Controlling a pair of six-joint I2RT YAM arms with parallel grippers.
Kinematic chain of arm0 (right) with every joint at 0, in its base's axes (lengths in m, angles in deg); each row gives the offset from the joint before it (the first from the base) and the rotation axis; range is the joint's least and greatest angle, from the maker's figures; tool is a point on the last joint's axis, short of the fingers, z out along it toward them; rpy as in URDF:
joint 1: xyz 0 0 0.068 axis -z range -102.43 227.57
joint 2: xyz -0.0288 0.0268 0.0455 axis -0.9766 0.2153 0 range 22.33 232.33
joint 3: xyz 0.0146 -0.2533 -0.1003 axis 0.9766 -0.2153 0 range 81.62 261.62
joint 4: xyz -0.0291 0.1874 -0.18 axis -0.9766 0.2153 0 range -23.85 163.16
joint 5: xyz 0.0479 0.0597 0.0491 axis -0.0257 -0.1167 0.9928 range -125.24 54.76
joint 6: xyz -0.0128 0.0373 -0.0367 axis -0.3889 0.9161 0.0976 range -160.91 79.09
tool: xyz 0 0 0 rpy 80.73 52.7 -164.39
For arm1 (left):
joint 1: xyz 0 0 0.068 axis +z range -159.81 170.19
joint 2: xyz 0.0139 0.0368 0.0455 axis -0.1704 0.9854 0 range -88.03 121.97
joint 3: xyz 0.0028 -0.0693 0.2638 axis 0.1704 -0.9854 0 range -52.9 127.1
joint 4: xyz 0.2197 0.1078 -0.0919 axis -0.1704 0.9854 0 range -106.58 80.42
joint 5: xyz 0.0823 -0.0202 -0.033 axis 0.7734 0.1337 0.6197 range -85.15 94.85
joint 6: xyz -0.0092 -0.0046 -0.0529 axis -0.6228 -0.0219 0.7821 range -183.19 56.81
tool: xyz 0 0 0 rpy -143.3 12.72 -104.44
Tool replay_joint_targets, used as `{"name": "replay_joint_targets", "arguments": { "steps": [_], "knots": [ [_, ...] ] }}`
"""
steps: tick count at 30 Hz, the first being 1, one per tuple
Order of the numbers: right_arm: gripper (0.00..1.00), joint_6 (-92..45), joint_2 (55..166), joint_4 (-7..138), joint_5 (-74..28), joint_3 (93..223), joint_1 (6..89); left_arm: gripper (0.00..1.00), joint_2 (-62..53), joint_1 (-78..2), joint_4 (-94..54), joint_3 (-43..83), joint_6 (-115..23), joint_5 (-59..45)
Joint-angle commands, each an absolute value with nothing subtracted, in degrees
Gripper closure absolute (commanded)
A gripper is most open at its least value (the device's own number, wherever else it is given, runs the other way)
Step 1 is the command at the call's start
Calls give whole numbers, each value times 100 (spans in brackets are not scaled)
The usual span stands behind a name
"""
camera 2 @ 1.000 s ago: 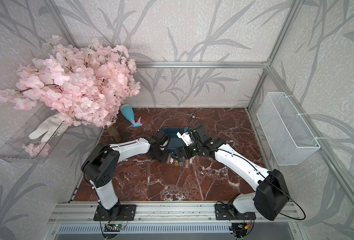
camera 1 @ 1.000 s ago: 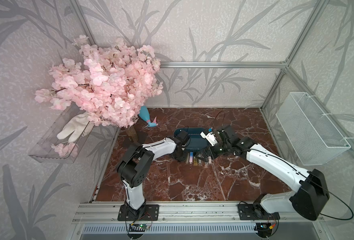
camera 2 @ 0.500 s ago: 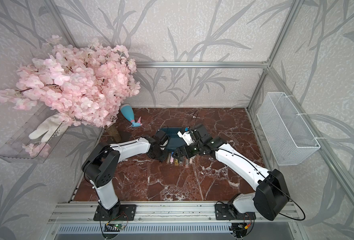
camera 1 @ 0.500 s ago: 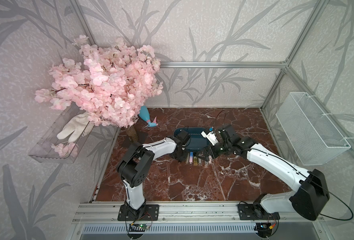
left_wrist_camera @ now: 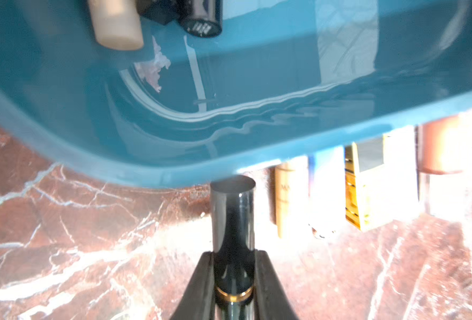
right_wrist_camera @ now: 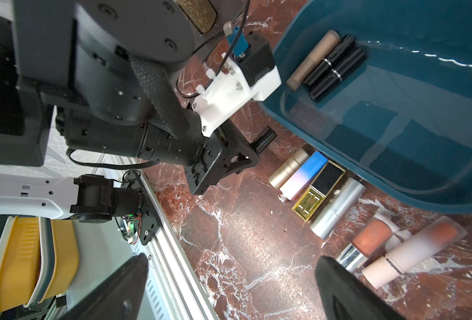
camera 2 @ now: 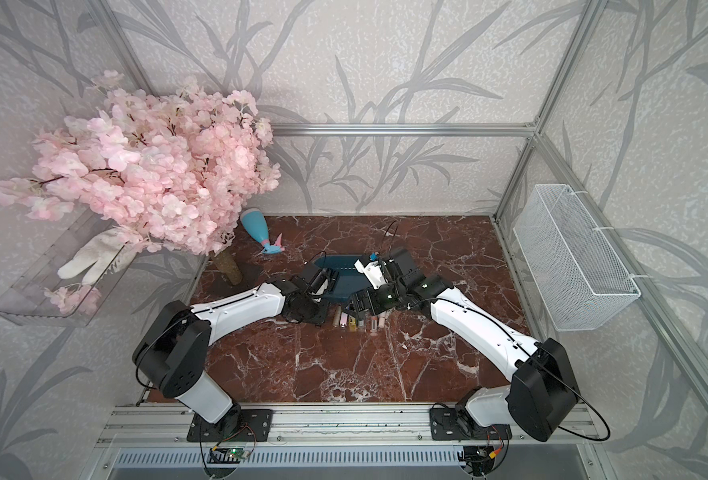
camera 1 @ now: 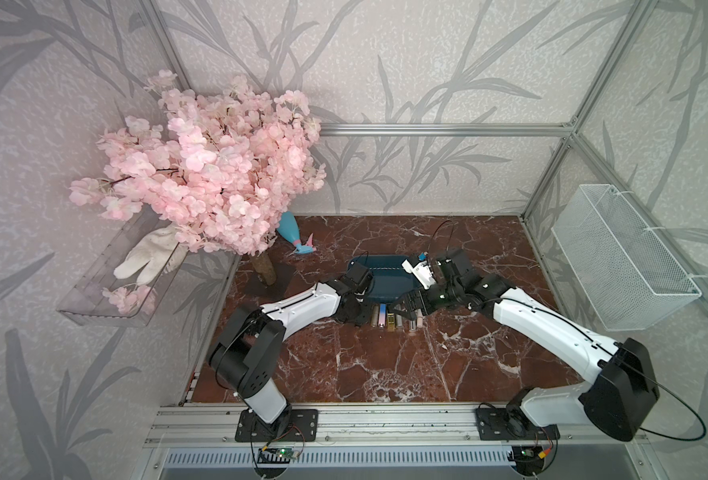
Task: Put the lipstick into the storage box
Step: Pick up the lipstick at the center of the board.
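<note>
Your left claw (left_wrist_camera: 233,261) is clamped on a glossy black cylindrical lipstick with a gold band (left_wrist_camera: 233,216), whose free end reaches the thick rim of the shallow dark teal plastic storage box (left_wrist_camera: 146,171) from outside. Your right claw (right_wrist_camera: 229,277) gapes wide over lipstick tubes on the red marble tabletop (right_wrist_camera: 243,235), gripping nothing. A row of loose lipstick tubes (right_wrist_camera: 312,188) crowds the box's near edge, while a beige tube and two black ones (right_wrist_camera: 326,63) lie at one end inside, leaving the rest of its floor open.

The box (left_wrist_camera: 135,163) is seen as glossy teal plastic, with reflections carried across its smooth wall. The lipstick (left_wrist_camera: 233,219) is finished in dark, mirror-like metal with a gold band. The table (camera 1: 385,365) is shown as polished red-brown marble, white-veined. The basket (camera 1: 618,257) is made of white wire mesh.
</note>
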State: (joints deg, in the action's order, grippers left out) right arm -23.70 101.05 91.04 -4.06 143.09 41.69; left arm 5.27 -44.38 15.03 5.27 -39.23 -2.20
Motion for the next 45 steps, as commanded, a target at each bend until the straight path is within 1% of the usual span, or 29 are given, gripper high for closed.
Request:
{"name": "replay_joint_targets", "arguments": {
  "steps": [1, 10, 19, 28, 37, 45],
  "knots": [
    [1, -2310, 10046, 8988, -317, 14303, 4180, 87, 217, -4471, 1482, 397, -3832, -264],
    [1, -2118, 10177, 8813, -317, 14488, 4154, 86, -434, -4475, 1629, 352, -3893, -375],
    [1, -1405, 10230, 8288, -250, 14433, 4154, 86, -947, -4462, 1645, 412, -4041, -651],
    [1, -751, 10389, 7792, -156, 14578, 4153, 85, -1522, -4398, 1230, 282, -3933, -931],
    [0, -176, 10394, 7456, -74, 14587, 4214, 85, -1448, -4158, 834, 425, -3718, -1628],
    [1, 62, 10258, 7163, 38, 14413, 4427, 85, -958, -3954, 411, 783, -3387, -2130]
  ]
}}
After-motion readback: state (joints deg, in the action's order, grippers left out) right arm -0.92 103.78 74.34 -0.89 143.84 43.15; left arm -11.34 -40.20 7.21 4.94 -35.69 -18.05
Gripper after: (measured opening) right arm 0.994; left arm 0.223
